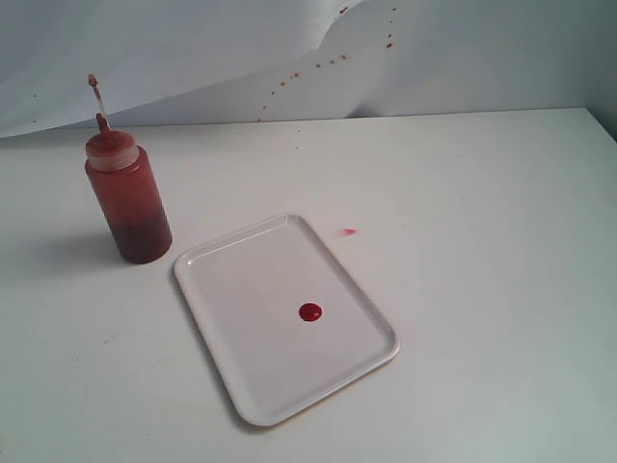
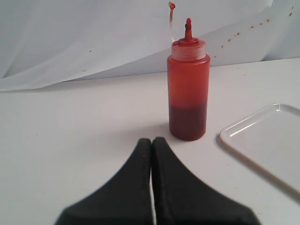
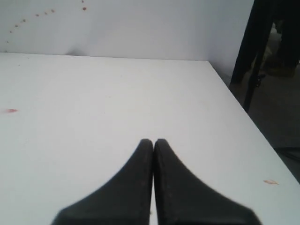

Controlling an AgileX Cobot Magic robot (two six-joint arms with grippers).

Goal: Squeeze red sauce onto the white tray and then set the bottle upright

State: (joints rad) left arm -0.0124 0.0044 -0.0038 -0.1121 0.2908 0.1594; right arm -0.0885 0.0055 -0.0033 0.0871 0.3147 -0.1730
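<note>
The bottle [image 1: 127, 198] stands upright on the table left of the white tray [image 1: 231, 289], its thin nozzle pointing up. A round blob of red sauce [image 1: 309, 313] lies on the tray near its middle. In the left wrist view the bottle [image 2: 188, 89] stands a short way beyond my left gripper [image 2: 151, 140], which is shut with nothing in it; a corner of the tray [image 2: 234, 132] shows beside it. My right gripper [image 3: 153, 142] is shut and empty over bare table. Neither gripper shows in the exterior view.
A small pale pink-red smear [image 1: 348, 231] marks the table beyond the tray, also visible in the right wrist view [image 3: 11, 110]. Tiny red specks [image 1: 328, 62] dot the white backdrop. The table's edge [image 3: 243, 112] drops off by a dark stand [image 3: 255, 51].
</note>
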